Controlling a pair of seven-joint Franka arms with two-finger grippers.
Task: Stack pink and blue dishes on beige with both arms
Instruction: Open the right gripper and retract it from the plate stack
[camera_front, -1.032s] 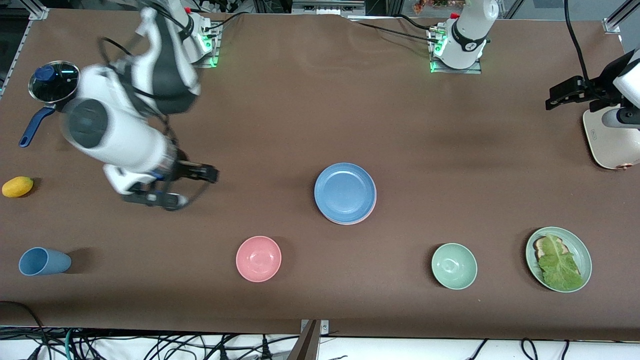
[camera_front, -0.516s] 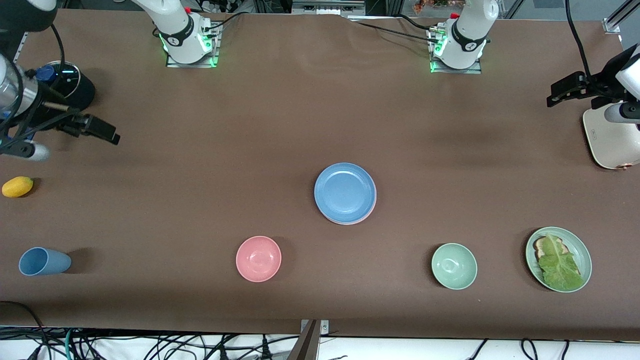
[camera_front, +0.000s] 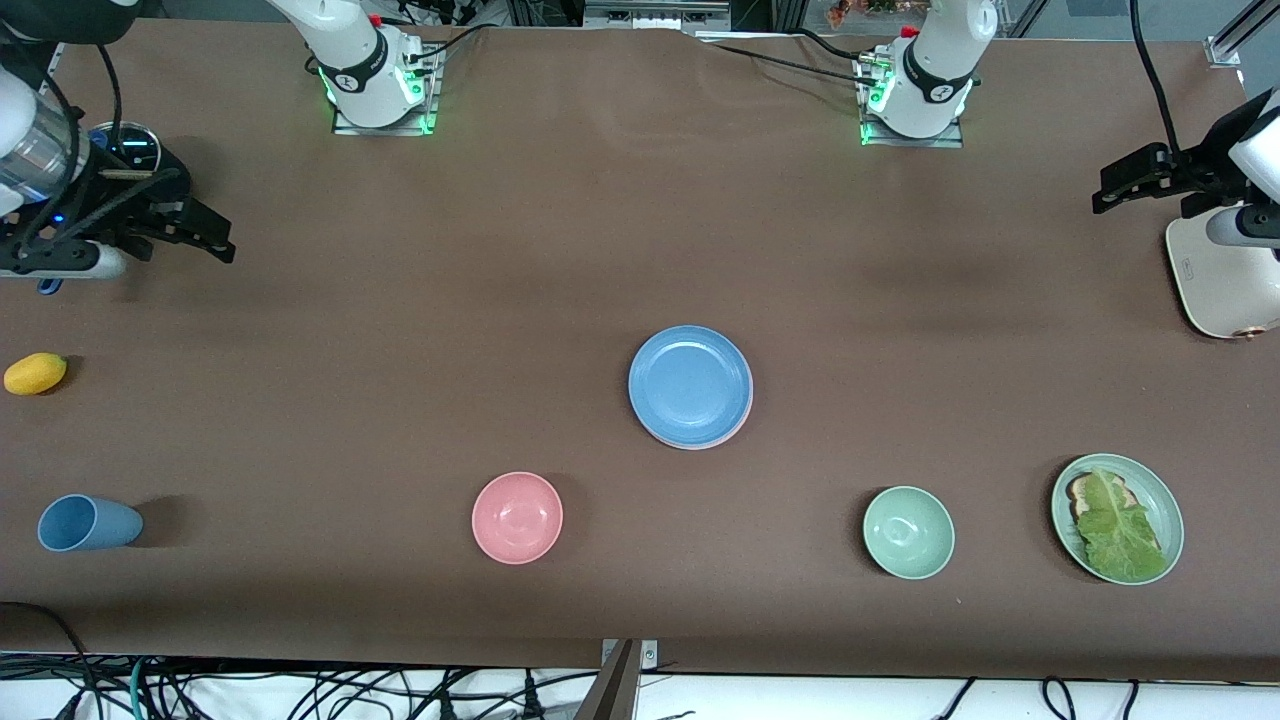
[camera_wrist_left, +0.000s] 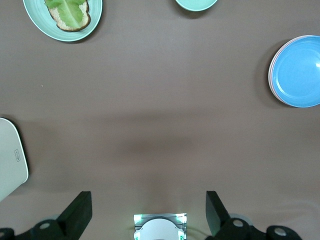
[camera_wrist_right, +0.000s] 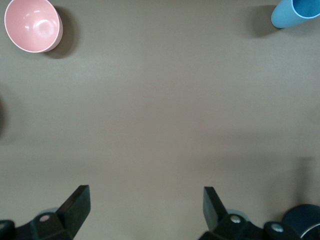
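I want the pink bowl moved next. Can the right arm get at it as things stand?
Probably yes. The right gripper hangs open and empty at the right arm's end of the table, and only bare table lies between it and the pink bowl, which stands alone.

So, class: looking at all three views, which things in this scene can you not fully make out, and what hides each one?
- Beige plate: hidden in the front view under the blue plate; only a thin pink plate rim shows below it.
- Lidded pot: partly covered by the right gripper and its arm.
- White appliance: cut off by the front view's edge, partly under the left gripper.
- Blue cup: cropped in the right wrist view.
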